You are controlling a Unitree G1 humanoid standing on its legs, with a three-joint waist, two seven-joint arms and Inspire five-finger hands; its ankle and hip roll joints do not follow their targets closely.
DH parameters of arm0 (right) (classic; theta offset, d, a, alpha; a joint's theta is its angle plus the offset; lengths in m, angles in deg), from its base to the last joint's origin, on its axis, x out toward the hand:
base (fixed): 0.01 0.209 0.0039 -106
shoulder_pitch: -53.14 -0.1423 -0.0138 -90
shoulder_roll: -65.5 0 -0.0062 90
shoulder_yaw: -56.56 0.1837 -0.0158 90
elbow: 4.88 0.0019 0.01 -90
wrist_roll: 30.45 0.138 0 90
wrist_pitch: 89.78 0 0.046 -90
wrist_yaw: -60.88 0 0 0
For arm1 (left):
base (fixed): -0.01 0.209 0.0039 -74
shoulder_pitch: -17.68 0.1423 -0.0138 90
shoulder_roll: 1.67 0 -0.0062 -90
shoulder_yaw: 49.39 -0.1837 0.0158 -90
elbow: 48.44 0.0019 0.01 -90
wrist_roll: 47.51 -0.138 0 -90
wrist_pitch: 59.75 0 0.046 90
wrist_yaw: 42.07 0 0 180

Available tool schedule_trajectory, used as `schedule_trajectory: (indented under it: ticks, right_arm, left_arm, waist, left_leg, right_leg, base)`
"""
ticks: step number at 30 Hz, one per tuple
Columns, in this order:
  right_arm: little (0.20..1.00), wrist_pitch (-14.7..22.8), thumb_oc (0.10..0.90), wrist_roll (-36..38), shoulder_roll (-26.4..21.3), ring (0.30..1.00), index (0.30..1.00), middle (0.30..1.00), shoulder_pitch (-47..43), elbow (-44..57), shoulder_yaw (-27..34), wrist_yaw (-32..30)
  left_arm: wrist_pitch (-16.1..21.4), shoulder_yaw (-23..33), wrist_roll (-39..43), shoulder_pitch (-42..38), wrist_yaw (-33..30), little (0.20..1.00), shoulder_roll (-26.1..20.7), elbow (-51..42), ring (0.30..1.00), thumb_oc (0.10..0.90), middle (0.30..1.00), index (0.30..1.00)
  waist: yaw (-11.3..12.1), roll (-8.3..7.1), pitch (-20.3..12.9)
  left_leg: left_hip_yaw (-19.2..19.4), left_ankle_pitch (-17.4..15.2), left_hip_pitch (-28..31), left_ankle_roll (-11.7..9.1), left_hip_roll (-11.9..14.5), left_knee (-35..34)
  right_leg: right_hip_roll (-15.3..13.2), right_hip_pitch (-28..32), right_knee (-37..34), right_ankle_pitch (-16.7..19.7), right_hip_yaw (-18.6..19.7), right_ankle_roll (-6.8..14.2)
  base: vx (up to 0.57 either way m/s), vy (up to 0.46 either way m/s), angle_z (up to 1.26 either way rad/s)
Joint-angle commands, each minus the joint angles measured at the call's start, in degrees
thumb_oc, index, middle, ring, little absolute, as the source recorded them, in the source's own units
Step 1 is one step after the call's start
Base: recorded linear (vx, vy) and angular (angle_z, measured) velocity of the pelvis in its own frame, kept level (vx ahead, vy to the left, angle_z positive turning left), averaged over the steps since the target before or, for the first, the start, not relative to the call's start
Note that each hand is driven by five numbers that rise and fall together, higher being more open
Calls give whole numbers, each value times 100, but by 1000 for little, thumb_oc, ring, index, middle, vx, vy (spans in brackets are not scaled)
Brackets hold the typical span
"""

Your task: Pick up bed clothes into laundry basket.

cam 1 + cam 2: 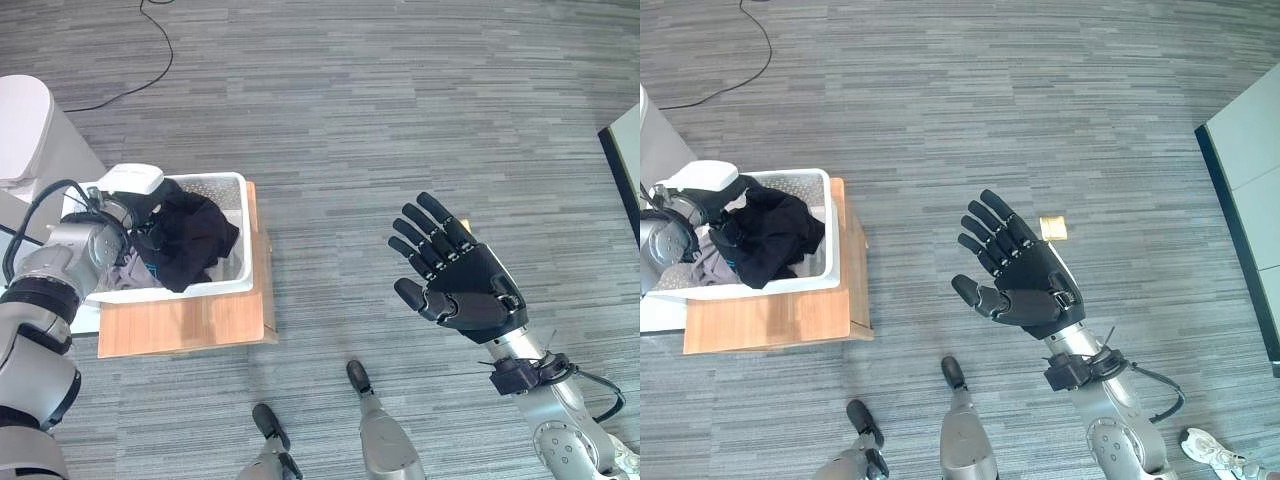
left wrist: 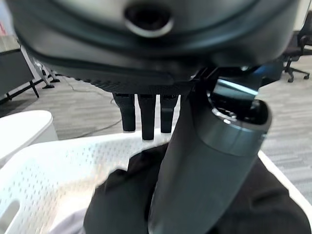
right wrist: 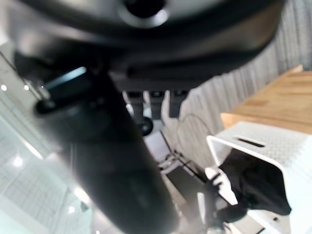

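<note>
A black garment lies bunched in the white perforated laundry basket, on top of a grey cloth. My left hand hangs over the basket's left end, right above the black garment. Its fingers point straight and its thumb lies against the cloth. My right hand is held open, palm up, over the floor well to the right of the basket, with nothing in it. In the right wrist view the basket and the black garment show far off.
The basket stands on a low wooden platform. A white rounded object stands to its left. A white surface with a dark edge runs along the right. A small tan item and a white shoe lie on the grey floor.
</note>
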Motion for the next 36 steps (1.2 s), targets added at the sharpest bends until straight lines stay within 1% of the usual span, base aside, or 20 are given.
schedule_trajectory:
  ticks: [1,4,7,9,11,14,17,21,22,23,24,25,27,28,30,32,33,34,35,36]
  right_arm:
    - [900,614,800,358,-174,900,900,900,-176,640,332,277]
    - [900,616,800,340,-133,900,900,900,-152,624,368,283]
    - [900,614,800,329,-93,900,900,900,-174,588,382,282]
    - [900,602,800,293,1,900,900,900,-171,549,410,257]
    - [900,579,800,95,52,900,900,900,-156,521,466,193]
    - [900,504,800,-110,32,900,900,900,-152,466,514,153]
    - [900,427,800,-183,2,900,900,900,-203,417,508,165]
    - [900,406,800,-202,96,900,900,900,-289,392,459,154]
    - [900,415,800,-249,270,900,900,900,-302,357,447,94]
    - [900,397,800,-346,299,900,900,900,-304,335,390,54]
    - [900,395,800,-347,262,900,900,900,-323,340,344,51]
    - [900,424,800,-631,412,900,900,900,-290,210,352,-57]
    - [900,469,800,-1148,579,900,900,900,-339,53,348,-332]
    - [900,468,800,-1160,548,900,900,900,-325,53,339,-341]
    - [900,534,800,-1316,757,900,900,900,-322,-144,284,-428]
    - [900,516,800,-1659,934,900,900,900,-329,-344,195,-542]
    - [900,575,800,-2201,909,900,900,900,-236,-398,74,-605]
    - [900,575,800,-2203,907,900,900,900,-238,-397,75,-607]
    - [900,577,800,-2603,884,900,900,900,-168,-389,-44,-640]
    - [900,632,800,-2749,888,900,900,900,-138,-384,-104,-646]
  left_arm:
    - [-1,15,10,-1111,-542,900,-875,-161,900,800,900,900]
    - [32,-140,-27,-1346,-616,900,-1113,-603,900,800,900,900]
    - [75,16,162,-1381,-765,900,-1393,-1337,900,800,900,900]
    - [189,620,802,-1080,-825,900,-1605,-1927,900,800,900,900]
    - [228,1535,1394,-442,-917,900,-1737,-2545,900,800,900,900]
    - [208,2753,1593,784,-862,900,-1872,-3148,900,800,900,900]
    - [181,3470,1771,1663,-636,900,-1990,-3441,900,800,900,900]
    - [237,4039,2177,2327,-614,900,-1896,-3659,900,800,900,900]
    - [463,4821,3103,3125,-768,900,-1341,-3954,900,800,900,900]
    - [602,5523,3731,3928,-720,900,-731,-4217,900,800,900,900]
    - [591,5681,3739,4091,-702,900,-701,-4285,900,800,900,900]
    - [813,6251,4743,4981,-586,900,665,-4760,900,800,900,900]
    - [835,6142,5806,5721,-167,900,2276,-5279,900,800,900,900]
    - [814,6165,5824,5782,-145,900,2324,-5336,900,800,900,900]
    - [685,5938,6485,6225,99,900,3212,-5552,900,800,900,900]
    - [574,5704,6505,6635,190,900,3778,-5418,900,800,900,900]
    - [500,5420,6950,6708,322,900,4174,-5453,900,800,900,900]
    - [502,5421,6953,6706,325,900,4175,-5452,900,800,900,900]
    - [564,5197,7453,6576,494,900,4442,-5336,900,800,900,900]
    - [589,5053,7614,6496,508,900,4540,-5296,900,800,900,900]
  waist:
    - [176,134,-512]
    - [225,175,-564]
    - [302,194,-608]
    - [436,154,-654]
    - [578,107,-720]
    - [720,116,-835]
    - [793,125,-928]
    - [939,87,-975]
    - [1130,9,-989]
    - [1169,14,-980]
    - [1121,35,-985]
    - [1204,-32,-1008]
    - [1272,-39,-1015]
    - [1259,-9,-1026]
    - [1334,18,-1039]
    - [1470,54,-1019]
    - [1533,75,-992]
    - [1523,81,-1000]
    - [1405,68,-1067]
    - [1338,57,-1131]
  left_leg:
    - [-470,-564,269,-53,-70,3]
    - [-500,-576,288,-46,-92,3]
    - [-544,-578,307,-48,-105,3]
    - [-593,-582,311,-45,-122,3]
    - [-650,-593,326,-40,-134,3]
    - [-757,-612,350,-29,-160,3]
    - [-861,-610,348,-22,-174,3]
    - [-968,-602,342,-9,-201,3]
    - [-1036,-608,343,10,-219,3]
    - [-1074,-668,398,35,-244,3]
    - [-1067,-632,379,32,-243,3]
    - [-1144,-654,393,69,-280,3]
    - [-1237,-678,445,152,-343,3]
    - [-1242,-686,456,156,-347,3]
    - [-1365,-716,529,230,-420,3]
    - [-1574,-699,589,292,-492,3]
    - [-2076,-635,641,331,-603,3]
    - [-2087,-610,616,330,-602,3]
    - [-2752,-501,547,358,-676,10]
    - [-3041,-410,459,363,-699,50]
  right_leg:
    - [110,74,61,-168,-351,326]
    - [94,125,57,-184,-387,325]
    - [66,184,50,-193,-453,334]
    - [48,223,41,-198,-498,334]
    - [36,270,37,-212,-538,319]
    - [7,362,40,-241,-618,288]
    - [-19,442,37,-271,-716,257]
    - [-49,517,40,-288,-832,245]
    - [-82,561,45,-291,-888,233]
    - [-105,623,69,-345,-902,235]
    - [-102,606,62,-310,-894,228]
    - [-146,646,100,-333,-950,206]
    - [-209,671,353,-443,-1022,162]
    - [-213,670,383,-469,-1025,165]
    - [-265,684,666,-603,-1087,117]
    - [-281,691,1015,-790,-1207,74]
    - [-289,743,1476,-1046,-1210,28]
    - [-287,731,1463,-1019,-1221,26]
    - [144,745,1612,-1284,-348,-97]
    - [546,800,1695,-1502,395,-206]
  base:
    - [0,0,0]
    - [11,-2,0]
    - [12,-6,3]
    - [0,0,0]
    - [18,-3,3]
    - [27,-4,9]
    - [9,-7,11]
    - [0,-5,26]
    - [6,14,12]
    - [-13,8,4]
    - [-5,26,4]
    - [13,47,8]
    - [14,73,23]
    - [2,59,50]
    - [35,76,38]
    - [25,61,34]
    - [5,15,81]
    - [0,-68,150]
    - [-8,-92,177]
    - [-38,-93,223]
